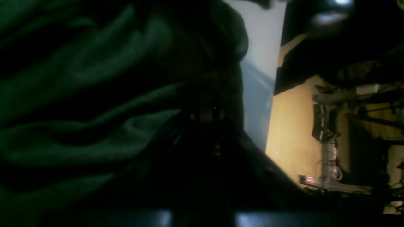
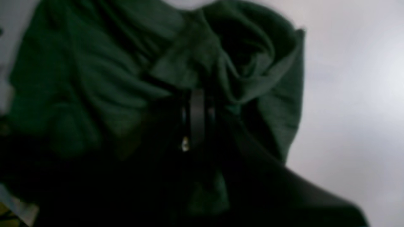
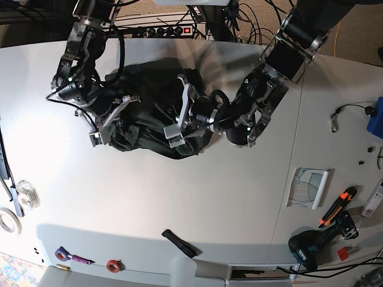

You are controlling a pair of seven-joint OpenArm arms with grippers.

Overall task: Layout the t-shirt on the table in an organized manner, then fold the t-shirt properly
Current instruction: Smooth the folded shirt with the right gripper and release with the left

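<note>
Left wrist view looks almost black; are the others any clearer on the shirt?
Left wrist view: underexposed, the t-shirt a dark green mass, a strip of table and the floor beyond lit. Right wrist view: brighter but soft, out of focus. Base view: sharp, evenly lit, the clearest.

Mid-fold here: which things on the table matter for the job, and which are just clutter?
For the job: t-shirt, left gripper, right gripper, table.
Lying about: drill, tape rolls, orange-handled tool, black strip.
</note>
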